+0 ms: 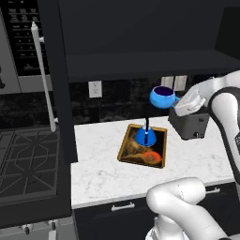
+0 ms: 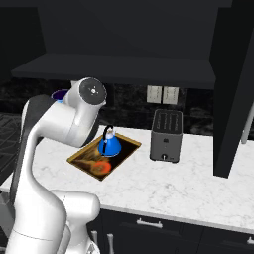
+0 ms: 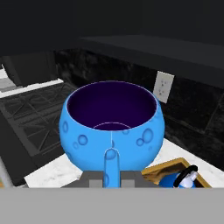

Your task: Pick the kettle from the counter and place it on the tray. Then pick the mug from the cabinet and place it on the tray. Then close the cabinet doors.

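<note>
The round blue mug (image 3: 113, 127), dark purple inside, hangs in the air with my gripper (image 3: 110, 177) shut on its handle. From the left base view the mug (image 1: 162, 97) is above and right of the golden-brown tray (image 1: 127, 149), with the gripper (image 1: 177, 101) at its right side. The cone-shaped blue kettle (image 1: 145, 136) stands upright in the tray on the white marble counter (image 1: 103, 164). From the right base view the kettle (image 2: 109, 144) sits in the tray (image 2: 87, 161). Both near-black cabinet doors (image 1: 58, 79) (image 2: 233, 89) stand open, showing the dark cabinet shelf (image 2: 114, 67).
A dark toaster (image 1: 190, 123) stands on the counter right of the tray, just under my hand. A stove (image 1: 28, 159) lies left of the counter, with a microwave (image 1: 18, 37) above it. Wall outlets (image 2: 162, 94) sit on the dark backsplash.
</note>
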